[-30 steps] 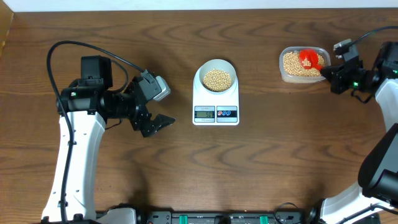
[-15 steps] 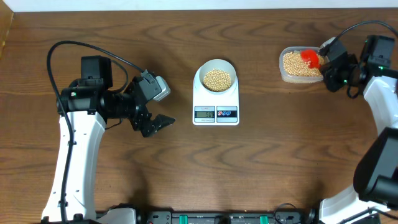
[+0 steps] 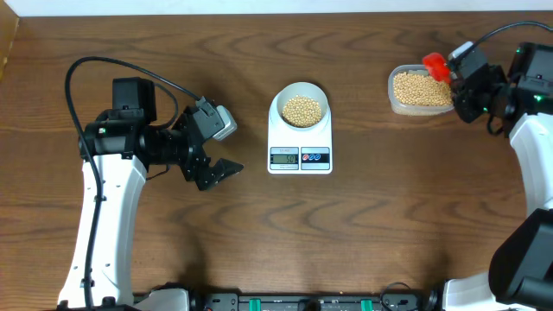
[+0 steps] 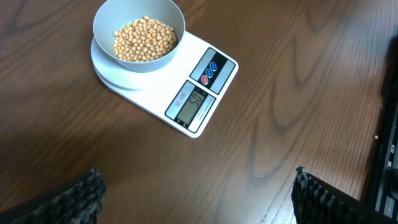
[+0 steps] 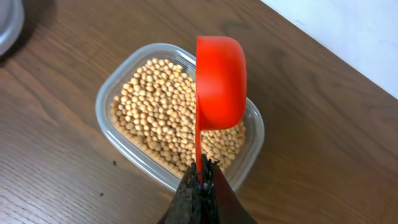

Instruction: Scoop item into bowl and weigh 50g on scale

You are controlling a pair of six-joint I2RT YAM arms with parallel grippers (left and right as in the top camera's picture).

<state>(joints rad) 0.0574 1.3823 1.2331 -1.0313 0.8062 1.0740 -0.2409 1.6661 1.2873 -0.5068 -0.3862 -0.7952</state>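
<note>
Your right tool (image 5: 200,180) is clamped on the red scoop (image 5: 219,81) at the clear tub (image 5: 107,93). Your left tool (image 4: 196,196) gapes wide near the scale (image 4: 205,93), which carries the bowl (image 4: 106,25) of soybeans (image 4: 144,40).

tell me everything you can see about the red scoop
The red scoop is bright, glossy, plastic-looking: a small round cup on a thin handle. The right hand is shut on the handle's end, the only thing touching it. It is turned on its side, so the wrist view shows the cup's rounded back; its inside is hidden. It hangs over the far right corner of the clear tub of beans, apart from them.
</note>
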